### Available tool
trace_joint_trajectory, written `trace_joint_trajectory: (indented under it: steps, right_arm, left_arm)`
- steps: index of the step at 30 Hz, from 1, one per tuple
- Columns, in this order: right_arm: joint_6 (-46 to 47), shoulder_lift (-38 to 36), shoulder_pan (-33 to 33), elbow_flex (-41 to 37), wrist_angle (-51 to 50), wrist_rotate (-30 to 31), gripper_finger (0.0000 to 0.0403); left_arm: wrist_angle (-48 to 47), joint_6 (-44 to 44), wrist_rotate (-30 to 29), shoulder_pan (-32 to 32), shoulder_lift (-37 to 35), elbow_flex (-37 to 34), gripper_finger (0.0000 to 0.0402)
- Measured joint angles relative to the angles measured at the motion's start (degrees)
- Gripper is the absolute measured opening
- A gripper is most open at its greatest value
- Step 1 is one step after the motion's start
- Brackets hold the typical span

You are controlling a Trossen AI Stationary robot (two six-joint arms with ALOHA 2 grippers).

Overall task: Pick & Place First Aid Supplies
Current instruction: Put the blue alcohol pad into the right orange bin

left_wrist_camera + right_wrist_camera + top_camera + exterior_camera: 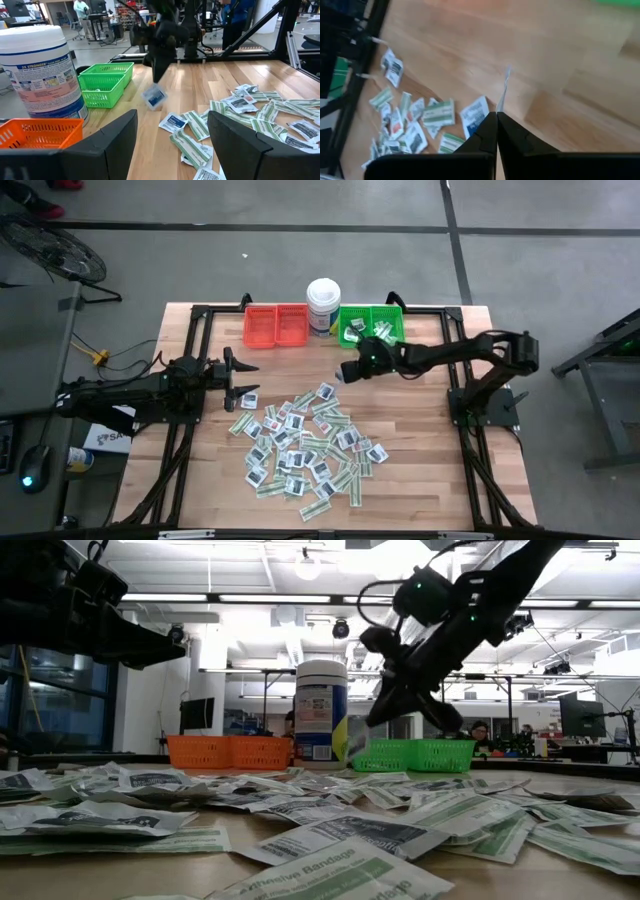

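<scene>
The right gripper (343, 372) is pinching one small packet (154, 96) edge-on above the table, near the green bin (389, 314). A few packets are sitting in that bin already, while the big pile (305, 445) is still waiting mid-table. The left gripper (240, 377) is hanging spread beside the pile.

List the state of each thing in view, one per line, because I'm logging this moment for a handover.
Right gripper: jaws shut on a small square white packet, lifted off the table.
Left gripper: jaws open, empty, beside the pile.
Pile of flat white and green-striped packets: scattered loose on the wooden table.
Green plastic bin: holds a few packets.
Red plastic bin: looks empty.
Tall white round tub: upright, lid on.
</scene>
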Motion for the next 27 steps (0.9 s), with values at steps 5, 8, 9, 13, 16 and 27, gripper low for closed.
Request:
trace_joint_trajectory:
  steps: [5, 8, 9, 13, 16, 27]
  right_arm:
    - [-3.31, -2.39, -0.3, 0.0, -0.07, -0.48, 0.0]
    - [-8.63, -3.4, -0.28, 0.0, 0.99, -2.75, 0.0]
    - [-10.81, -3.55, -0.26, 0.0, 1.47, -3.42, 0.0]
    - [-15.12, -4.21, -0.26, 0.0, 2.53, -5.46, 0.0]
    - [-18.15, -4.87, -0.26, 0.0, 3.45, -6.14, 0.0]
    - [-25.83, -7.85, -0.27, 0.02, 8.15, -9.01, 0.0]
  left_arm:
    - [0.0, 0.0, 0.0, 0.0, 0.0, 0.0, 0.0238]
    - [0.0, 0.0, 0.0, -0.02, 0.0, 0.0, 0.0238]
    - [0.04, 0.0, -0.02, 0.0, -0.02, 0.0, 0.0238]
    - [0.67, 0.0, -2.02, 0.0, -0.04, 0.0, 0.0238]
    - [0.93, -0.33, -4.07, 0.0, -0.01, 0.0, 0.0238]
    - [1.51, -6.44, -8.92, 0.0, 0.01, 1.38, 0.0238]
